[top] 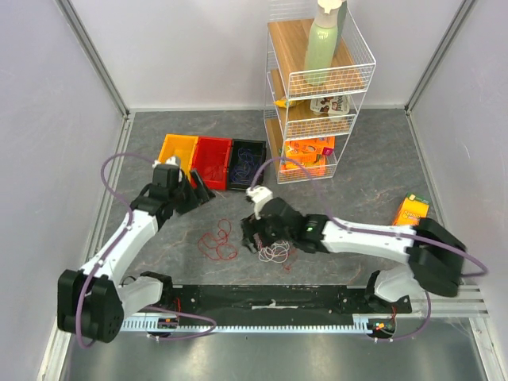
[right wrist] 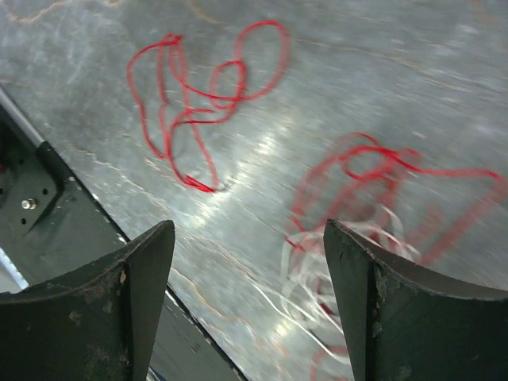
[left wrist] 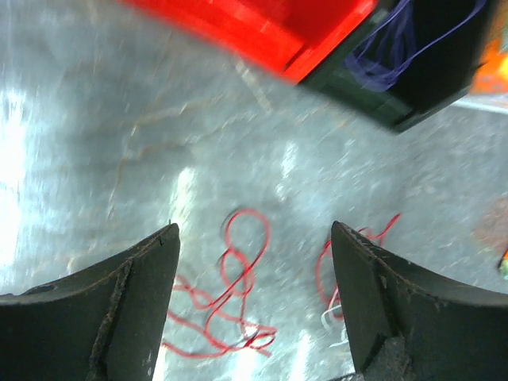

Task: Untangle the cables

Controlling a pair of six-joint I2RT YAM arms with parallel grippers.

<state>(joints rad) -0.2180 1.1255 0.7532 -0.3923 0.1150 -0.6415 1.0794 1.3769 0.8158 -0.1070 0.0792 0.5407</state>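
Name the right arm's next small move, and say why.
Probably lower the open right gripper onto a red cable and pinch it. One red cable lies tangled with the white cable close by the fingers, while the other red cable lies apart.

Left wrist view: the red bin (left wrist: 262,32) and black bin (left wrist: 421,87) are smeared and cut by the top edge; the purple cables (left wrist: 389,48) inside blur together. Right wrist view: the red-and-white tangle (right wrist: 373,214) is smeared, its white loops passing behind a jaw; overhead, the right gripper (top: 258,236) hides part of it.
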